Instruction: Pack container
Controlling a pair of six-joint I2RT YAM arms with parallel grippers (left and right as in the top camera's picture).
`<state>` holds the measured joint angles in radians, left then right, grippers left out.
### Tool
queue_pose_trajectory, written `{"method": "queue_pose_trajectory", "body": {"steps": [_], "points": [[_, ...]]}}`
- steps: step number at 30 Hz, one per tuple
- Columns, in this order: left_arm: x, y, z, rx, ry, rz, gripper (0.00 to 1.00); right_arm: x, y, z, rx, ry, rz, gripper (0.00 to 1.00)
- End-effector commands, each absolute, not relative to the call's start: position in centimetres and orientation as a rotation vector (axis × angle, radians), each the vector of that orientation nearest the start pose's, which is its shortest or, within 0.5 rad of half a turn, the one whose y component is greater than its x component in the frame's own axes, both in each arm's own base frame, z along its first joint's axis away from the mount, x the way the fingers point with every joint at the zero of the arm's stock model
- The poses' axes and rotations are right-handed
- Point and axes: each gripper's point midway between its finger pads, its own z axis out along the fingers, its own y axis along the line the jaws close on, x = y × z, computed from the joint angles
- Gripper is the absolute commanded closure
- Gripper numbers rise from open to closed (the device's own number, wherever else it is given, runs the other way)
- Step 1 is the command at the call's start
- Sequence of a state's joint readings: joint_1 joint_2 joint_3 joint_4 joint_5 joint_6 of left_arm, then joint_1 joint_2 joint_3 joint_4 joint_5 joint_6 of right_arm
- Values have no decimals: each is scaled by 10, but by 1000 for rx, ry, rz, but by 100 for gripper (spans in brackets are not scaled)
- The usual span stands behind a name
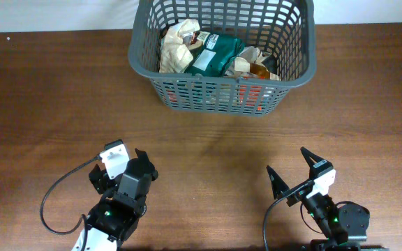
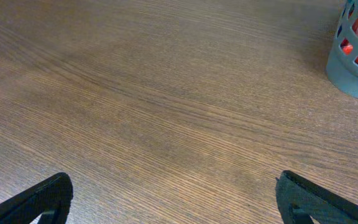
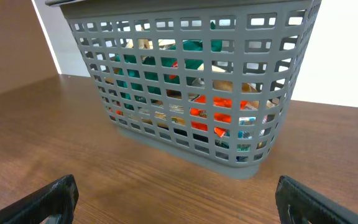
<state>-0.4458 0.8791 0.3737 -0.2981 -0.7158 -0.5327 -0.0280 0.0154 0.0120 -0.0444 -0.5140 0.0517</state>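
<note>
Grey lattice container point(image 1: 218, 97), at the far side of the table point(image 1: 47, 104), holds packets point(image 1: 215, 52); my left gripper point(image 1: 125, 159) and right gripper point(image 1: 288, 162) gape wide, empty. A low reach could snag its rim.

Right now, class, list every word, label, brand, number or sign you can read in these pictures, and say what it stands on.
No text can be read.
Dark green packet in the large dark grey plastic lattice basket: pale print, too blurred to read.
Crumpled beige packets: markings too small.
Brown wooden table: no writing visible.
</note>
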Motion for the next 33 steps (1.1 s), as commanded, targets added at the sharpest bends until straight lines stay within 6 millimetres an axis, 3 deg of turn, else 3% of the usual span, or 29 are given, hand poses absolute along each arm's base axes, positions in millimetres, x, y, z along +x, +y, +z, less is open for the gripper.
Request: {"method": "queue_pose_trajectory", "body": {"steps": [1,8,11,14,24,33], "points": [[258,5,99,-423,2122,333,1,227,78,164,-325,1597,433,1],[255,12,118,-471,2052,297,1,227,78,164,-325,1597,433,1],[254,24,144,-565,1950,182,1,227,78,164,-325,1597,433,1],[246,37,157,-633,1897,98,1,227,78,164,-325,1597,433,1],[211,55,160,-701,1831,4,1,227,78,164,-325,1597,433,1],[213,41,121,-653,1828,-111,1,227,78,164,-325,1597,433,1]]}}
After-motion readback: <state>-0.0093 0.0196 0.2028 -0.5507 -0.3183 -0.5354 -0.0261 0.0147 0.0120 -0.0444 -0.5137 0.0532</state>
